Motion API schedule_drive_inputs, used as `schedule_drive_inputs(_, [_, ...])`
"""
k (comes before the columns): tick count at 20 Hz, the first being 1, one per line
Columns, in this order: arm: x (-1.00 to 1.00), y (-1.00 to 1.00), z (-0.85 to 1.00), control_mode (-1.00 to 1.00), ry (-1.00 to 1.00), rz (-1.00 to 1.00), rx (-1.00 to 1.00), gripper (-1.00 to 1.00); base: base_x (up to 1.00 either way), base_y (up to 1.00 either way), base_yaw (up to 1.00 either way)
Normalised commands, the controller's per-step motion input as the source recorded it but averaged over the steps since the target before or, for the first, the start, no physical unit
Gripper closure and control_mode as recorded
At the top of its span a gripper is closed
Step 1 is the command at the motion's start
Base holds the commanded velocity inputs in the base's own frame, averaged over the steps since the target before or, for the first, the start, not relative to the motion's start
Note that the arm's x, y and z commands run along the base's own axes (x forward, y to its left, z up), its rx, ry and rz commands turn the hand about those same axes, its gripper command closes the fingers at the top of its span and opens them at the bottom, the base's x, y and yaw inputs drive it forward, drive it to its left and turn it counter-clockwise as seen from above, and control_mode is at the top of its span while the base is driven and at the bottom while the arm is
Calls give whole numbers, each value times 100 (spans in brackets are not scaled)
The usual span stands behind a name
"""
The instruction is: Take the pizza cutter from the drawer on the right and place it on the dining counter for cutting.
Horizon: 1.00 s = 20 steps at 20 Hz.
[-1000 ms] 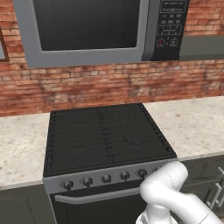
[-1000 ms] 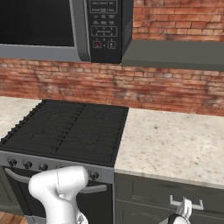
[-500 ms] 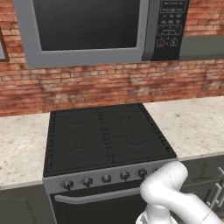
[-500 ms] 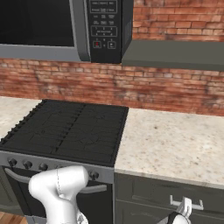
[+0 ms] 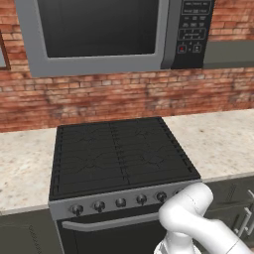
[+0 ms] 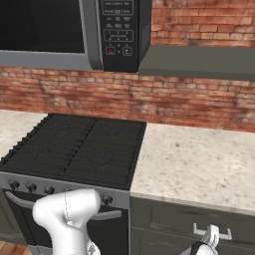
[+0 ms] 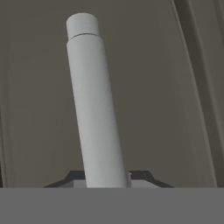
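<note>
Because the gripper (image 7: 106, 177) sits right at the silver handle (image 7: 94, 105) of the dark drawer (image 7: 39, 87), with a dark finger tip on each side of the bar, the jaws look clamped on it, though I cannot see real contact. In the right base view this handle (image 6: 211, 232) is below the stone top, right of the stove (image 6: 74, 149). The pull should go straight out and slow, so the bar does not slip. The pizza cutter is presumably inside the shut drawer
</note>
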Motion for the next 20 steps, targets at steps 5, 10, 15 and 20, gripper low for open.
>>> schedule_drive_inputs(5, [-54,-17,-5,-100,0,0,0,100,0,0,0])
schedule_drive_inputs(10, [-72,-30,-2,-100,0,0,0,100,0,0,0])
schedule_drive_inputs(15, [-78,-38,-2,-100,0,0,0,100,0,0,0])
schedule_drive_inputs(20, [-88,-48,-6,-100,0,0,0,100,0,0,0])
